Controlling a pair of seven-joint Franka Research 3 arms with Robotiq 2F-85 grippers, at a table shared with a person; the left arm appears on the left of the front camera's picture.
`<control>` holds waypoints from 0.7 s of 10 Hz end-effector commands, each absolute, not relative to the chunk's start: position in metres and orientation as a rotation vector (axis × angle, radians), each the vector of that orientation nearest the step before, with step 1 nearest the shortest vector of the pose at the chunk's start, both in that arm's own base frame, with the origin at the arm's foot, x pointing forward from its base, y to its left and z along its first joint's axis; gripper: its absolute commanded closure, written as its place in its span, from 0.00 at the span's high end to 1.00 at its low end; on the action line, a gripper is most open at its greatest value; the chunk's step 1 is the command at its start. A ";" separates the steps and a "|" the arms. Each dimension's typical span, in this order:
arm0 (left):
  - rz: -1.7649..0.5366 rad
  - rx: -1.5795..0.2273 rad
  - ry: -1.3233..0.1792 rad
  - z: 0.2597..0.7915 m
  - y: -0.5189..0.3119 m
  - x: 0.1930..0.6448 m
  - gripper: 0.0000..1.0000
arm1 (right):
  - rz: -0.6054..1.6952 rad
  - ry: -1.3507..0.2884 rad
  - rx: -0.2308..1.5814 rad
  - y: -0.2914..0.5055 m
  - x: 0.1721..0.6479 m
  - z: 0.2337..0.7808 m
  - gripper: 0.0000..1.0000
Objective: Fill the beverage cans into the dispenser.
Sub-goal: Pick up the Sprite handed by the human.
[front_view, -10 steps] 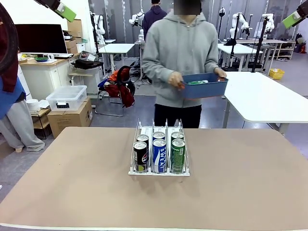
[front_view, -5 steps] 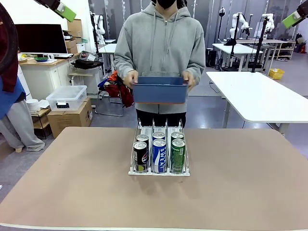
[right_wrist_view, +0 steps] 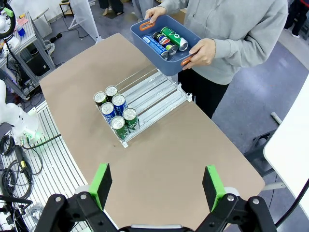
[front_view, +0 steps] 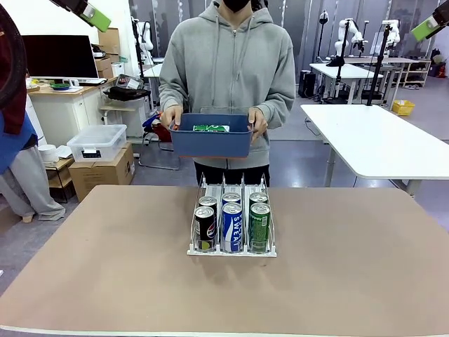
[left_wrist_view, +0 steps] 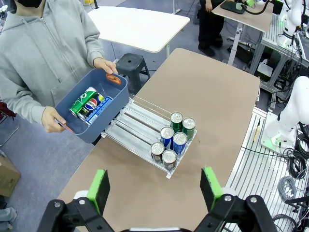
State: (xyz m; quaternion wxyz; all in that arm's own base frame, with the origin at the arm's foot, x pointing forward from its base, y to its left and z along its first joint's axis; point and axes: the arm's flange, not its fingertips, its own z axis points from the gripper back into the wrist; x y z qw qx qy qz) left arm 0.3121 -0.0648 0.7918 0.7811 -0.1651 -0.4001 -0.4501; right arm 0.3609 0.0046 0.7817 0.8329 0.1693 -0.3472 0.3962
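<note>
Brought nearer since before: blue bin (front_view: pixel 210 144), beverage cans (left_wrist_view: pixel 89 104) lying inside, held by far end of dispenser (left_wrist_view: pixel 135 126). Probably full, stiff, slick; best pinched mid-body. Left gripper (left_wrist_view: pixel 155 187), right gripper (right_wrist_view: pixel 158 186) spread, empty.

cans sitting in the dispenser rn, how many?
6, two per lane at the dispenser's robot-side end: black pair left lane, blue pair middle, green pair right. None look hidden; more lie in the person's blue bin.
</note>
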 end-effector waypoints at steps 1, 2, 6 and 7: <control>-0.966 -0.351 -0.867 0.792 -0.064 0.312 1.00 | 0.843 -0.729 0.363 0.005 0.361 0.781 1.00; -0.966 -0.351 -0.867 0.792 -0.064 0.312 1.00 | 0.843 -0.729 0.363 0.005 0.361 0.781 1.00; -0.966 -0.351 -0.867 0.792 -0.064 0.312 1.00 | 0.843 -0.729 0.363 0.005 0.361 0.781 1.00; -0.966 -0.351 -0.867 0.792 -0.064 0.312 1.00 | 0.843 -0.729 0.363 0.005 0.361 0.781 1.00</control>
